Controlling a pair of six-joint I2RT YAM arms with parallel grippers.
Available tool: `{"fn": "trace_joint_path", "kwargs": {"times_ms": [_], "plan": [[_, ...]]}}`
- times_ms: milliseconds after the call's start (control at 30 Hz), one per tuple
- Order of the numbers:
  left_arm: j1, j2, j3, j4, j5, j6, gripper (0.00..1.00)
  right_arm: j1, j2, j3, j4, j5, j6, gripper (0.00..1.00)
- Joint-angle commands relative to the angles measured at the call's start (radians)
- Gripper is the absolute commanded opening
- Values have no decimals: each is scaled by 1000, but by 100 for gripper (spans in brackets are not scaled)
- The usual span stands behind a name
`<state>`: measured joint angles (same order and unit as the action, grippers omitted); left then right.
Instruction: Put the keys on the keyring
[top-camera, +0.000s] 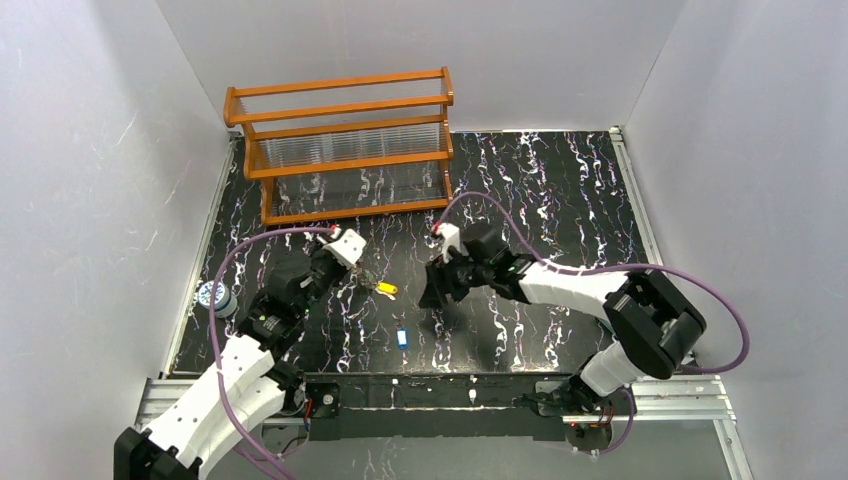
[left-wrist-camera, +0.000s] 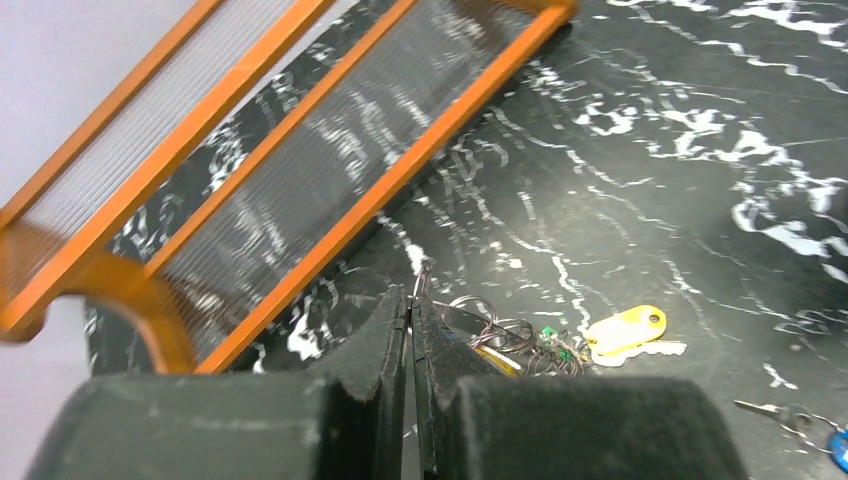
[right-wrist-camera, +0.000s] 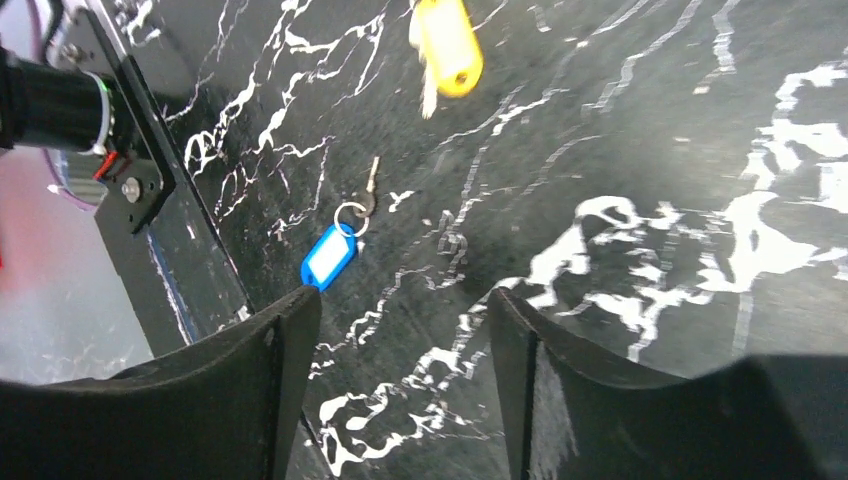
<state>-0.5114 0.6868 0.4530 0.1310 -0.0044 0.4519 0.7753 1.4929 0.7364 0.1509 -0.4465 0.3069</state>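
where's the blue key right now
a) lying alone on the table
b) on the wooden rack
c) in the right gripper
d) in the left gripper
a: the blue key lies flat on the table, apart from the open, empty right gripper and from the left gripper, which is shut on the keyring.

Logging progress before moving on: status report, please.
Left gripper shut on keyring. Right gripper open, empty. Blue key lying apart, yellow key by keyring. Nothing blocking.
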Motion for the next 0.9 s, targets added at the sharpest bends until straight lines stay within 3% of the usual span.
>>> {"fn": "trace_joint_path", "kwargs": {"times_ms": [0,100,233,400,867], "plan": [[47,-81,-10,-44,-140,-23,0,129,40,92,-74,220,-25,66],[61,-128,-45,-36,-160,-33,0,216,79,127,-94,350,-37,59],[63,-164,-75,-29,-157,-48,0,322,158,195,-144,507,-58,57],[65,-169,-80,-24,-143,-50,0,390,269,294,-217,576,-65,50],[67,-165,-77,-27,-110,-56,0,479,342,384,-300,692,-67,59]]}}
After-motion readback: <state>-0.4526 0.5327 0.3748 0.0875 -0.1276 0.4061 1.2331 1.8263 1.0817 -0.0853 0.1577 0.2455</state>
